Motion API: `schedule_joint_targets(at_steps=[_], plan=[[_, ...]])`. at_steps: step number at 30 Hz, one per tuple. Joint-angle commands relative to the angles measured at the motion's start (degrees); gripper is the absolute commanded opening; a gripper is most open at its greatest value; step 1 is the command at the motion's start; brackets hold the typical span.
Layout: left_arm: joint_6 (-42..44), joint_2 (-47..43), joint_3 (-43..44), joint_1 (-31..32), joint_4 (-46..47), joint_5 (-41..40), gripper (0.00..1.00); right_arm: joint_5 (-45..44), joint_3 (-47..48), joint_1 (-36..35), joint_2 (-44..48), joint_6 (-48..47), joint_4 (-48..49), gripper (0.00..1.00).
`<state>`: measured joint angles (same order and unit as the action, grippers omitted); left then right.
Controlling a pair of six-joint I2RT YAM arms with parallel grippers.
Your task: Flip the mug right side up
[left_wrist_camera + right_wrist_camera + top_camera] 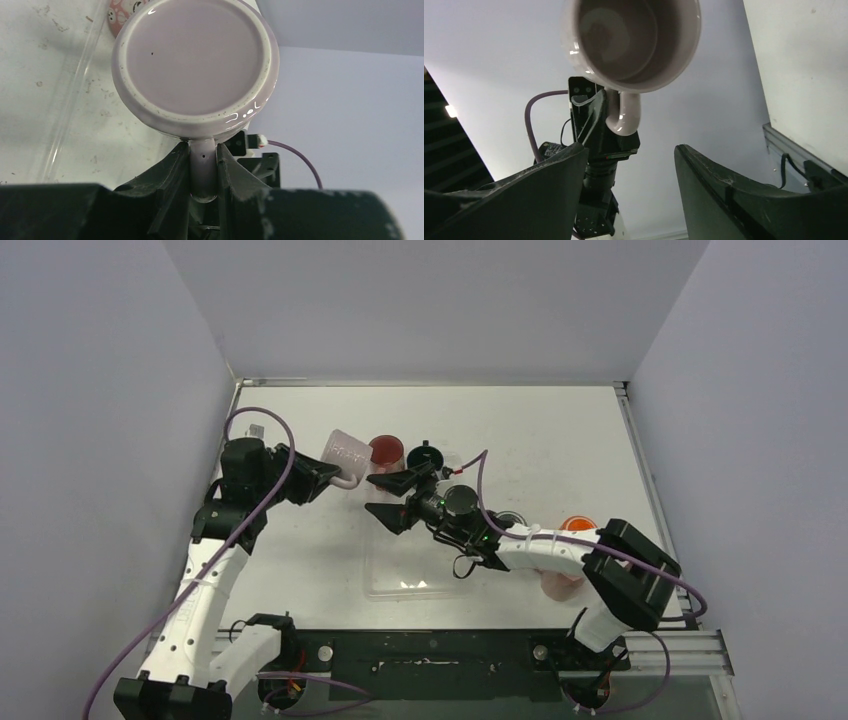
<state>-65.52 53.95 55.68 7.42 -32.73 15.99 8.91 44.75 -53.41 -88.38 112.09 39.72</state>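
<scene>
one lilac mug (pixel 348 452) hangs off the tabletop (pixel 560 430), its handle (pixel 202 172) pinched btwn the closed-in fingers of the left gripper (pixel 202 160). mug sits just past that gripper's tips, on its side. long axis runs approx toward the right gripper (pixel 629 150): base faces back at the left wrist, mouth at the right gripper, which is near, spread wide & holding nothing. glossy, empty inside.

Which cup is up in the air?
The pale lilac mug, pinched by its handle in the left gripper. The red cup and black cup beside it stand on the table.
</scene>
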Motion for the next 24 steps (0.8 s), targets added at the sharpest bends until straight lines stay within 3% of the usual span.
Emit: schedule_joint_targets(at_steps=[1, 14, 19, 24], plan=[[-2.1, -2.38, 2.86, -0.3, 11.77, 3.79, 0.0, -5.53, 2.41, -2.8, -3.56, 7.67, 9.22, 0.63], [-3.71, -2.79, 1.8, -0.3, 12.12, 5.61, 0.0, -11.4, 5.19, -4.45, -8.53, 6.81, 17.29, 0.64], [-4.97, -3.38, 0.98, -0.3, 13.31, 5.9, 0.0, -10.31, 7.48, -4.5, -10.21, 6.94, 16.36, 0.58], [-5.45, -3.09, 1.01, -0.3, 13.91, 6.15, 0.0, -9.8, 10.51, -4.69, -13.12, 8.67, 18.69, 0.44]])
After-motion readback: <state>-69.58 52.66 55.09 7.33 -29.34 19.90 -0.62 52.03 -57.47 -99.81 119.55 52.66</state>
